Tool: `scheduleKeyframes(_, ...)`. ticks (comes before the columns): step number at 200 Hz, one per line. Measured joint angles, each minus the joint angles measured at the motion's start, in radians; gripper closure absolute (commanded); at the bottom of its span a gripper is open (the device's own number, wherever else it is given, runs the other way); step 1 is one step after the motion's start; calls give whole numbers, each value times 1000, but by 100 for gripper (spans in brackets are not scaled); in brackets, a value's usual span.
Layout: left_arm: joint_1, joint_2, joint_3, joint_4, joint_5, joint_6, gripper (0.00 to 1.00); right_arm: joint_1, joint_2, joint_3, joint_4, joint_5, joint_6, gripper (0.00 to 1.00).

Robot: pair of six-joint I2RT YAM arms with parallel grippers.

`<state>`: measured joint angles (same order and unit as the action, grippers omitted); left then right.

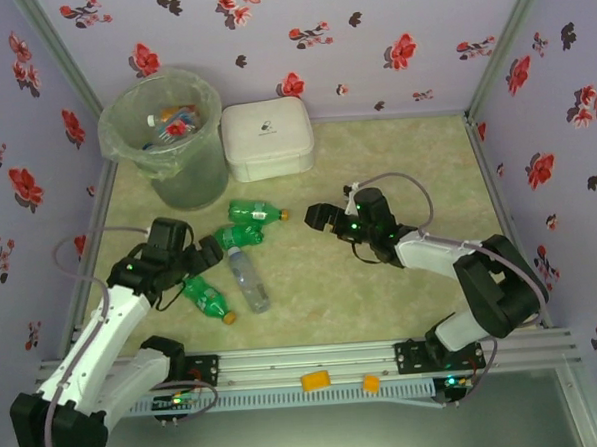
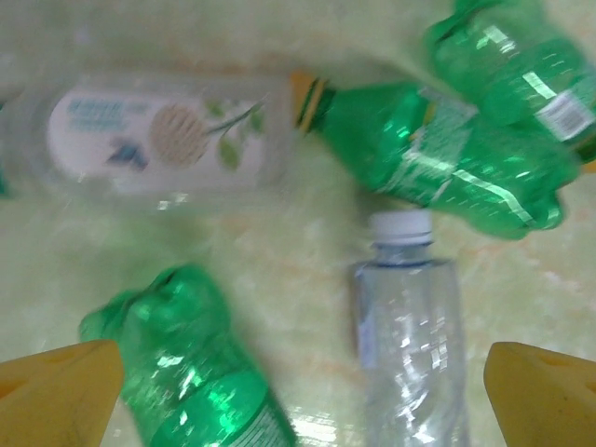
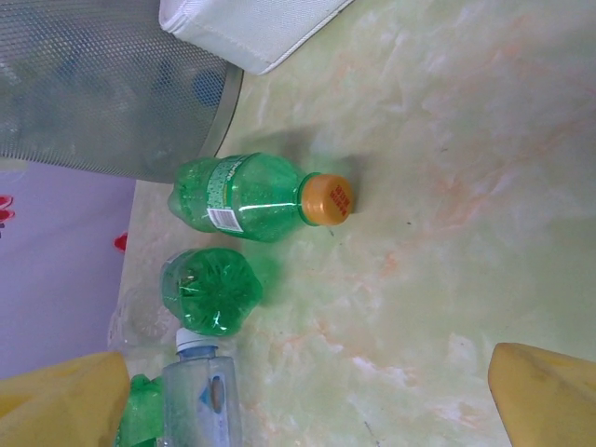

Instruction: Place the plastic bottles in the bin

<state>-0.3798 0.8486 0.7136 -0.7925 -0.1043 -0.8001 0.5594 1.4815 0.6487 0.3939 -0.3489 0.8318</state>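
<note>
While left gripper [image 2: 303,396] and right gripper [image 3: 305,396] gape empty, four bottles [image 1: 241,235] lie loose
Three green, translucent and dented; one clear bottle [image 1: 247,279], white-capped

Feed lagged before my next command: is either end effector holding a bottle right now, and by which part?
Nothing is held. The left end effector and the right end effector both stand open; the loose bottles lie on the table, ungripped.

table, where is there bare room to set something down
Free: the far right of the table, between the white box, the right wall and the right arm; also the near middle strip by the rail. Crowded: the bottles lying between the bin and the left claw.
</note>
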Motion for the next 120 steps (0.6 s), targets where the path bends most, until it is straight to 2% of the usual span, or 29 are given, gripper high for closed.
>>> scheduleKeyframes(59,-13,-70,-146,-49,-43,-173,0,3,0,13,-1,0,0,1)
scheduleKeyframes(120,-48,12,-278,96,-25,-273,3,3,0,19,-3,1,0,0)
